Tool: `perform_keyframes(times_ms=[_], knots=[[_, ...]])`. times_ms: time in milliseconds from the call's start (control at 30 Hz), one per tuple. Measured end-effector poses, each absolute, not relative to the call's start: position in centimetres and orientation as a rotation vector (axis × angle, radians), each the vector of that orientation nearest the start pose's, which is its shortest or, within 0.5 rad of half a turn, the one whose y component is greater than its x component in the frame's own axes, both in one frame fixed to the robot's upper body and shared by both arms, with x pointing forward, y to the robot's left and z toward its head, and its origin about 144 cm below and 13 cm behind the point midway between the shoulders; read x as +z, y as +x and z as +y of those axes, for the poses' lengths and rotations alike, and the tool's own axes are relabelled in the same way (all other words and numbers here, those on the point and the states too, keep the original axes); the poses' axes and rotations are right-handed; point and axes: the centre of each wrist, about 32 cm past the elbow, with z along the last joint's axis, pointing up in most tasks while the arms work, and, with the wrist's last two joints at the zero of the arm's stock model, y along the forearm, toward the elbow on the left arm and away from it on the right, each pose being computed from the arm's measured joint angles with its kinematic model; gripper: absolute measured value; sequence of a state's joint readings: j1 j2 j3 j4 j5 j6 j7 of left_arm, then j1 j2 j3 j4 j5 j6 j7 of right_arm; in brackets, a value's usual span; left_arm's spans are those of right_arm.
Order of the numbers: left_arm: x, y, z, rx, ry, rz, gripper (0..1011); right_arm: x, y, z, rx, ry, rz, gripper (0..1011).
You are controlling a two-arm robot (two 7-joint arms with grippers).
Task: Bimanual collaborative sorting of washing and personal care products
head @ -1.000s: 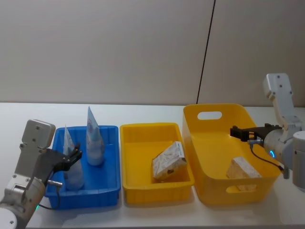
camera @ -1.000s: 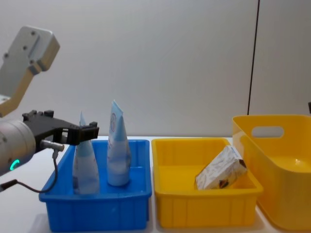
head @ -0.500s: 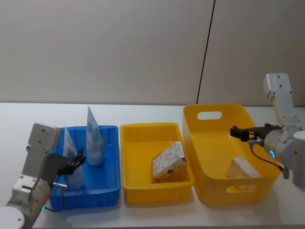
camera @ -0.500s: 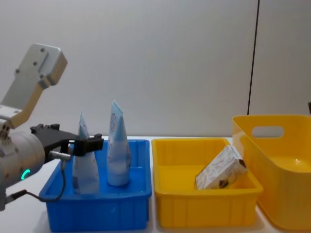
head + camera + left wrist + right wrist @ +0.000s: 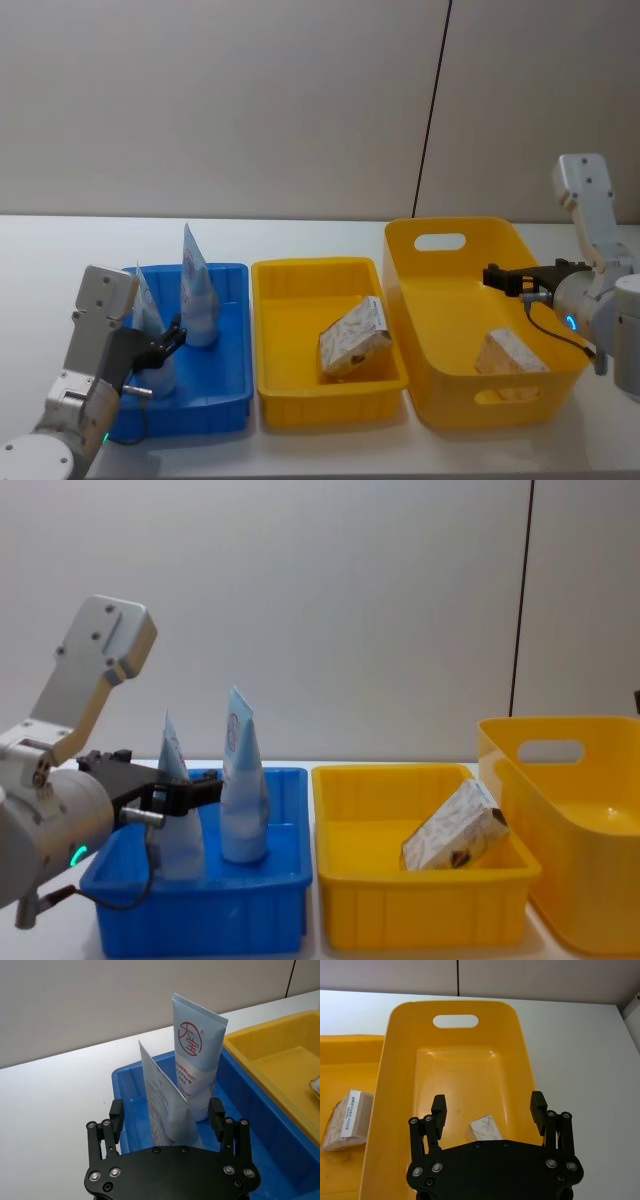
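Two pale blue-white tubes stand upright in the blue bin (image 5: 228, 272). The near tube (image 5: 161, 1095) rises between the fingers of my left gripper (image 5: 166, 1114), which is open and not pressing on it. The far tube (image 5: 196, 1062) with the red logo stands just behind. In the chest view the left gripper (image 5: 188, 792) partly hides the near tube (image 5: 170, 765). One cream carton (image 5: 354, 337) leans in the middle yellow bin (image 5: 312, 266). Another carton (image 5: 483, 1128) lies in the large yellow basket (image 5: 400, 1060), under my open right gripper (image 5: 488, 1105).
The three containers sit side by side on a white table (image 5: 60, 245), with the blue bin on the left and the handled basket (image 5: 452, 226) on the right. A plain wall stands behind. Bare table lies to the left of the blue bin and behind all three.
My left arm has moved forward and lower, bringing its open fingers to either side of the near tube. The right arm and all products have stayed put.
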State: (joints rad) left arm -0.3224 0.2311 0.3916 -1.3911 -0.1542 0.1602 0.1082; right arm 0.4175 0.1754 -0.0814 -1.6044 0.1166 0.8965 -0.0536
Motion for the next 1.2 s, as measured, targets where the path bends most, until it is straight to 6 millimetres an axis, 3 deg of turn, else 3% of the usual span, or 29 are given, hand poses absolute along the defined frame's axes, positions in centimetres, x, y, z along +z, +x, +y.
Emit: perform_keyframes(times_ms=[400, 767, 800, 1200], knots=[[117.36, 53.52, 18.29, 1.373, 0.209, -0.094, 997, 130.17, 54.76, -25.19, -1.559, -0.444, 0.270, 1004], [117.20, 53.63, 18.07, 1.378, 0.209, -0.096, 729, 130.17, 54.76, -25.19, -1.559, -0.444, 0.270, 1004], [117.19, 53.64, 18.06, 1.378, 0.209, -0.096, 661, 130.17, 54.76, -25.19, -1.559, -0.444, 0.270, 1004], [117.12, 53.68, 17.96, 1.380, 0.209, -0.096, 309, 130.17, 54.76, -25.19, -1.559, -0.444, 0.270, 1004]])
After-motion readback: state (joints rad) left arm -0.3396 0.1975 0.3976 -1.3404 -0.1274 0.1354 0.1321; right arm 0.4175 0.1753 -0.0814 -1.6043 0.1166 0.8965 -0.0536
